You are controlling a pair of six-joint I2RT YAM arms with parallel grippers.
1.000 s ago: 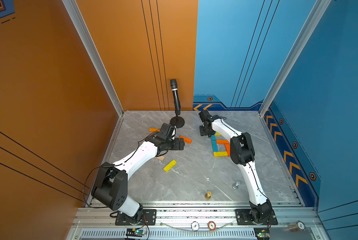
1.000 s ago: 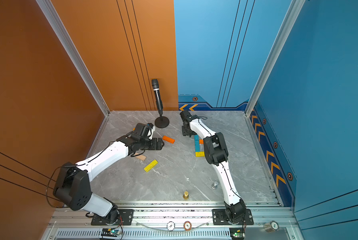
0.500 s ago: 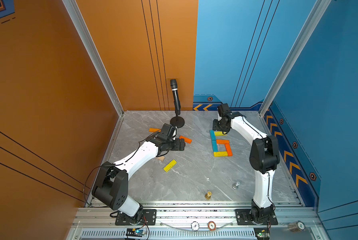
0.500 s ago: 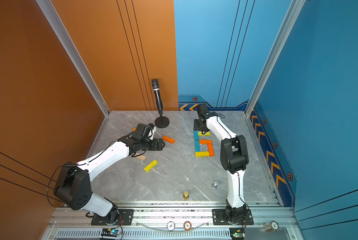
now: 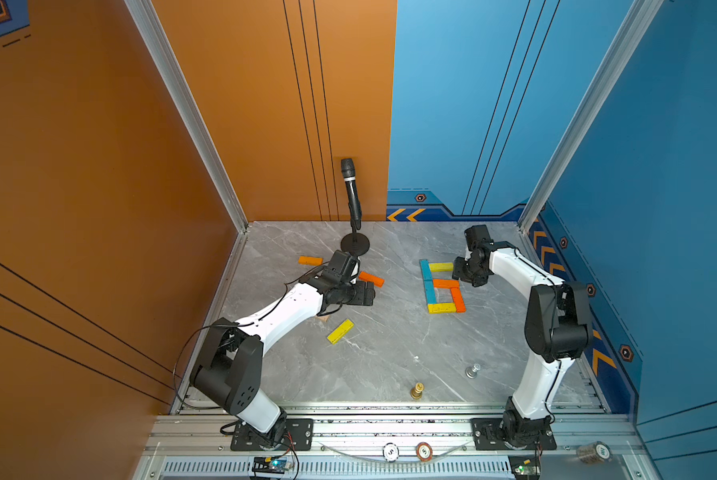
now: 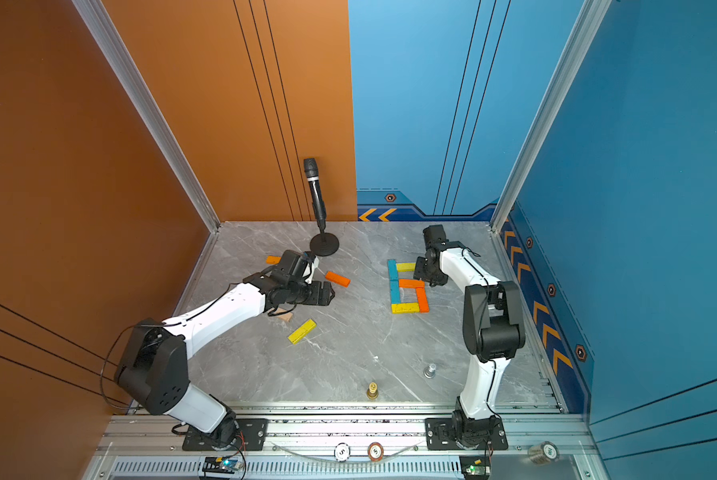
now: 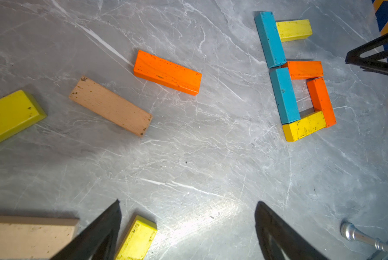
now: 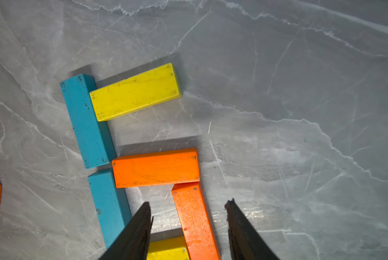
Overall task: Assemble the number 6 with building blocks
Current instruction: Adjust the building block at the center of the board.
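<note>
Spare blocks [image 5: 340, 331] lie loose on the left of the desk [image 5: 390, 357], around the left end effector [image 7: 187, 202], which hangs wide open and empty. Right of centre the six [image 5: 429, 291] looks finished: blue spine, yellow top bar [image 5: 441, 267], orange and yellow loop. At its right edge the right end effector [image 8: 189, 201] hovers with jaws apart, gripping nothing, the loop's orange side bar [image 8: 195, 222] showing between them. Likely step: moving in to adjust the blocks on the six's right side. Line up first, then come straight down, so neither finger drags that bar; the top bar, slightly askew, could take a gentle squaring nudge
</note>
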